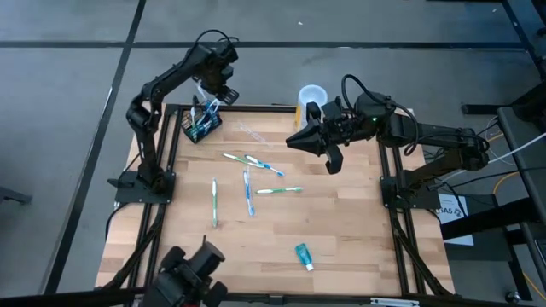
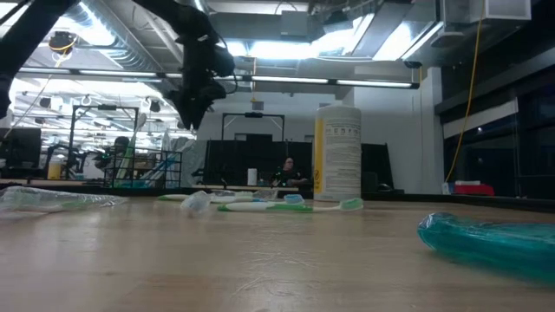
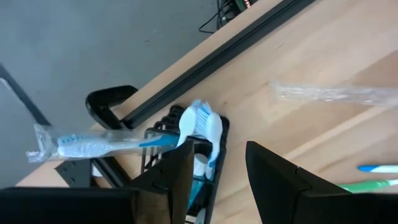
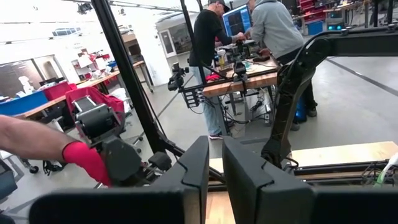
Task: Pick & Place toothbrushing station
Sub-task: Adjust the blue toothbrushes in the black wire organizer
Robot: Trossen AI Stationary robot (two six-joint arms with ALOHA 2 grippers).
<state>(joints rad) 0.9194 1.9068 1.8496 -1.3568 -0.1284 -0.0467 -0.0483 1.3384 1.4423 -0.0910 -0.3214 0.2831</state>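
the black toothbrush holder [image 1: 203,124] sits in the upper left of the high view, hard against the table's dark frame rail [image 1: 256,108] at the back left corner of the wooden table [image 1: 273,230], with a few brushes standing in it. the left gripper [image 1: 215,95] hangs just above and slightly past the holder, toward the top of the frame. in the left wrist view its two fingers [image 3: 180,171] stand apart with nothing between them, and the holder [image 3: 202,163] shows in the gap, its long side running at a slant to the rail. a wrapped toothbrush [image 3: 102,144] sticks out of it sideways over the table edge.

the left arm is clearly the nearer one. the right gripper [image 1: 328,143] hovers upper middle of the high view, well apart from the holder, beside the white cup [image 1: 312,95]. its fingers look close together and empty in the right wrist view, though the gap is narrow.

the next move probably turns on dropping straight down with the fingers across the holder's short width. the rail leaves little room behind it; the open room is toward the table's centre, where loose toothbrushes [image 1: 249,189] and a teal tube [image 1: 304,255] lie.
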